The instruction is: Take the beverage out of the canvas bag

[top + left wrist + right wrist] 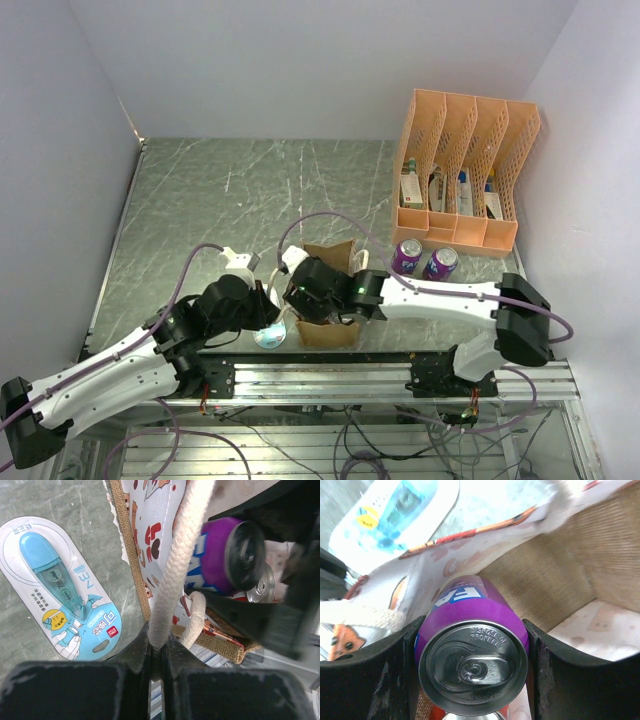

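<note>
The tan canvas bag [330,256] stands at the table's near edge between the two arms. My left gripper [268,303] is at its left side, shut on a cream rope handle [176,555], with the gripper [158,645] pinching it. My right gripper [308,298] reaches into the bag. In the right wrist view this gripper [472,666] is closed on a purple beverage can [470,630], one finger on each side, with the bag's inner wall [560,575] behind. The can also shows in the left wrist view [220,555]. A second can top [261,587] lies below it.
Two purple cans [407,255] [440,263] stand on the table right of the bag. An orange file organizer [465,170] with small items is at the back right. A blue correction-tape package [55,590] lies left of the bag. Walls close the table's sides.
</note>
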Robot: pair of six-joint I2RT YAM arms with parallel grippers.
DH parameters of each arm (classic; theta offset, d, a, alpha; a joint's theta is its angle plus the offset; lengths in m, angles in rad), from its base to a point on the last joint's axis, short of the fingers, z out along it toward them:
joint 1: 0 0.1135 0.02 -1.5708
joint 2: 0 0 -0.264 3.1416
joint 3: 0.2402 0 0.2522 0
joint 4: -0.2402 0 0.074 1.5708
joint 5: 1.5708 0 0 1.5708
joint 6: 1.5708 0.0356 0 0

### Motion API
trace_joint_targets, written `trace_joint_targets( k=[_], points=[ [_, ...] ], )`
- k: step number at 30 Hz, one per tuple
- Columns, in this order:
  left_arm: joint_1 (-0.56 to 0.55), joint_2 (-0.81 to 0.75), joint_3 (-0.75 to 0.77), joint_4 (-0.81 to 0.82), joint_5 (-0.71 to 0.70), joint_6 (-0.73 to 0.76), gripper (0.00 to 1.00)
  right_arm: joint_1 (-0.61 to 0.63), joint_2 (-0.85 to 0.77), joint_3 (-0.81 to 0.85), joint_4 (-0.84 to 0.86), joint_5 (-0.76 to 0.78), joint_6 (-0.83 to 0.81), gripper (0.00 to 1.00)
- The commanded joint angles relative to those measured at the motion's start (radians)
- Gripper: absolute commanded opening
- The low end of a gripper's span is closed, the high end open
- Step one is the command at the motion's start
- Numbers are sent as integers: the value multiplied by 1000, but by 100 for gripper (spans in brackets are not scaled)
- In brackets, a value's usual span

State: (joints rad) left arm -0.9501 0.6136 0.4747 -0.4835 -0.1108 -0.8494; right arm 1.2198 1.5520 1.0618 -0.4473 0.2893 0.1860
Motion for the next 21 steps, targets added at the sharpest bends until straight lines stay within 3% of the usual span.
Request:
trace_joint_targets(
  k=[1,14,21],
  points=[
    [2,-17,-1,4,0,-7,7,9,-139,12,173,94,26,2],
    [2,21,-20,64,29,-22,7,-6,-370,-141,348,196,80,0],
    [2,48,-33,109,32,-28,7,-8,-509,-165,484,316,-47,0]
  ],
)
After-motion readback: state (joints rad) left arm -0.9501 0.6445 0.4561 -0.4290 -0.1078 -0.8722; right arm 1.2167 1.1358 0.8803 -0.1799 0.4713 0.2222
